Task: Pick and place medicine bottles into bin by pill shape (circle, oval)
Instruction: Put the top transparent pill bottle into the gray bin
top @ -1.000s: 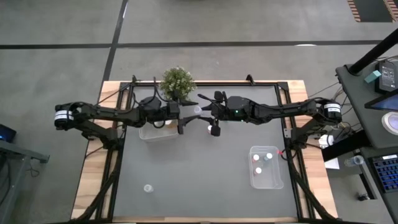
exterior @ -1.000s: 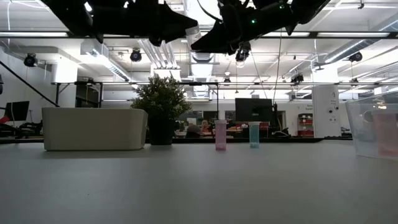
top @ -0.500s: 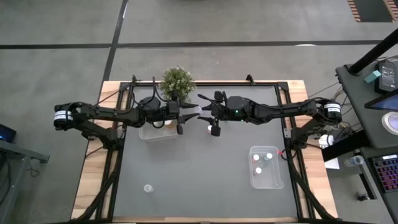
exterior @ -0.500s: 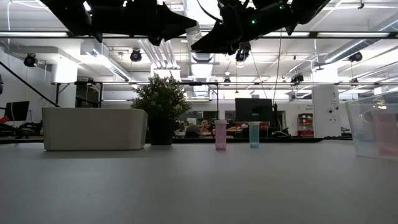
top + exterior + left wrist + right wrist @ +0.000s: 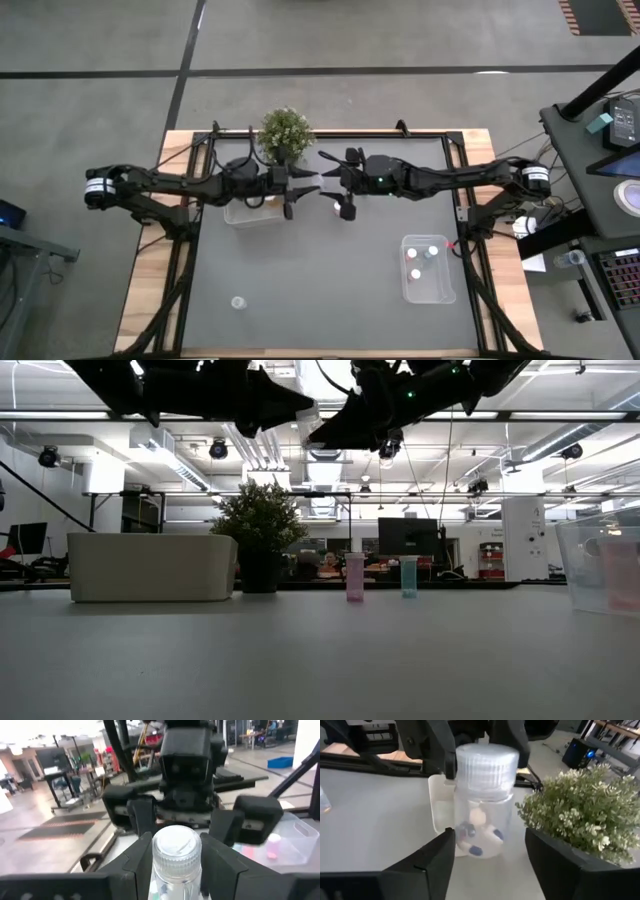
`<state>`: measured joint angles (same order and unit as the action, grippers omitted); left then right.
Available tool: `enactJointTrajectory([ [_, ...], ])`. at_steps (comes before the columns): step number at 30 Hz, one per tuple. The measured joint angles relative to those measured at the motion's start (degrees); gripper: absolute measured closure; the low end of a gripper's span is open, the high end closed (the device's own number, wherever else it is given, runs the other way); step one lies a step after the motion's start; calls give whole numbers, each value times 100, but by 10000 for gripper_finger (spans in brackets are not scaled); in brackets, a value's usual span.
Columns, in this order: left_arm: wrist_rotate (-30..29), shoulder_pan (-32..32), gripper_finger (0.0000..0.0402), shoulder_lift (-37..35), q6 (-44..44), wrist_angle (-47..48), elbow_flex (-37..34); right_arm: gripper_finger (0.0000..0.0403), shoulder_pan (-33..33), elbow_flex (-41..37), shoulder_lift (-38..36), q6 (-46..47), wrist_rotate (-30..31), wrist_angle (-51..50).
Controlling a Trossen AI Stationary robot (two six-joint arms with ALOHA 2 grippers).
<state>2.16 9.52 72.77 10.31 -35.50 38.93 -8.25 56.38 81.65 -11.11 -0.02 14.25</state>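
- On the desk (image 5: 330, 290), far to the left and near the front edge, one small bottle (image 5: 238, 302) stands alone, well apart from both arms; by my reading it waits its turn to be sorted.
- The left pincer (image 5: 300, 180) hangs high above the desk, over the end of the opaque white bin (image 5: 248, 211) beside the potted plant (image 5: 285, 132). In the left wrist view its fingers (image 5: 136, 857) press both sides of a clear medicine bottle (image 5: 176, 857) with a ribbed cap, so it is holding that bottle.
- The bottle is held in the air between the two arms, probably so the right wrist camera can look through its clear wall: that view shows pills (image 5: 479, 836) inside, pale ones and some dark bluish ones. I judge this a check of pill shape before a bin is chosen.
- The right pincer (image 5: 322, 178) faces the left one, just beside the bottle; its fingers (image 5: 427, 865) stand wide, either side of the bottle without touching it.
- At the right, the clear bin (image 5: 427, 268) already holds a few bottles (image 5: 418, 257) with pink marks.
- At desk height, a pink bottle (image 5: 354, 577) and a blue one (image 5: 408, 576) stand far back.
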Motion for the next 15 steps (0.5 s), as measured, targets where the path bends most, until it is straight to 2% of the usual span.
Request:
enactJointTrajectory([
  [7,-544,-139,281,-439,-431,541,-327,136,-2,0,-425,22,5,-654],
  [15,-1466,-542,281,-1485,-1128,2872,-459,137,-2,0,-866,4,16,-1229],
])
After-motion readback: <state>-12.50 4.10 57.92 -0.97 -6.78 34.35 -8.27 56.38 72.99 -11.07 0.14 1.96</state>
